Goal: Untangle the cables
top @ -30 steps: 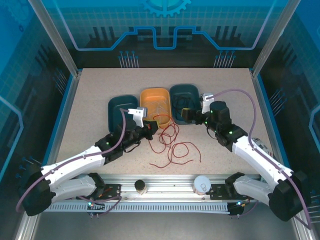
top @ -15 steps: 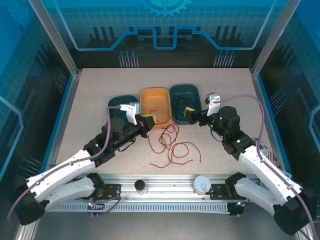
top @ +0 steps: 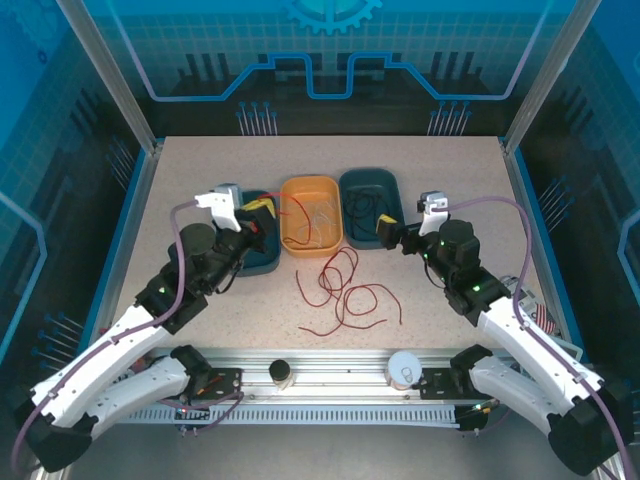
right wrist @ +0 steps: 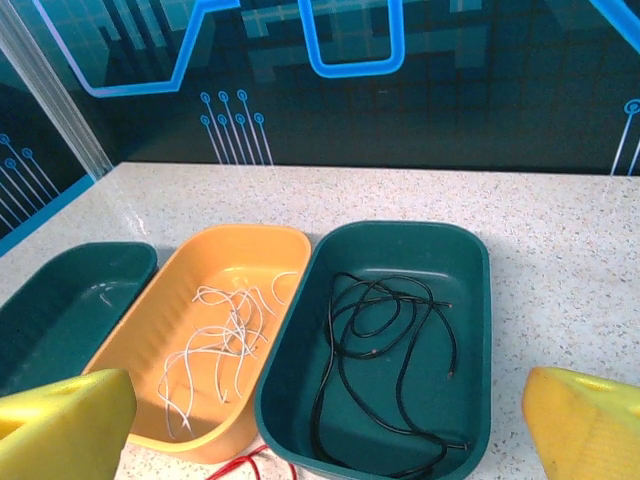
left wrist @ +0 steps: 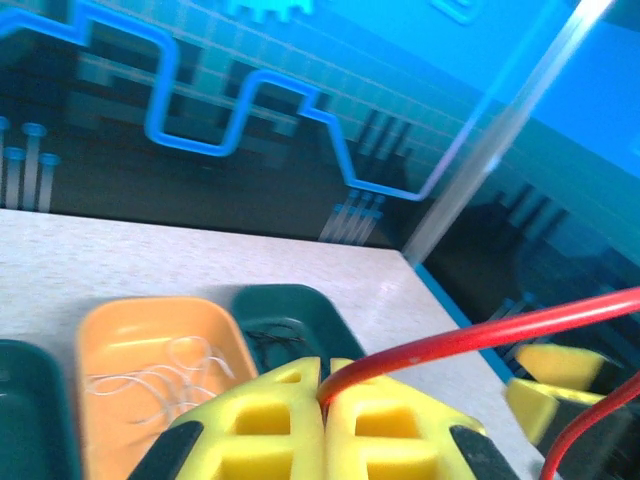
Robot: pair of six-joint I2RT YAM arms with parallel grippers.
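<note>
L gripper [top: 258, 212], top view: noted hovering over left green tray [top: 262, 258], w/ red tangle [top: 345, 292] on table [top: 450, 170] to its near-right, approx. midway btw both arms. R gripper [top: 392, 232] spread wide, empty, beside right green tray [top: 368, 172]. Counted 3 trays, 2 arms, loose red strands too overlapped to count. L wrist view: fingers [left wrist: 270, 420] seen pressed together on one red cable [left wrist: 480, 335], long axis running rightward, slightly rising; second red strand [left wrist: 590, 430] at lower right. R wrist view: several white wires [right wrist: 215, 345] noted in orange tray [right wrist: 190, 290], black cables [right wrist: 385, 340] in right tray, number unclear; next pull judged best taken leftward, away from tangle.
</note>
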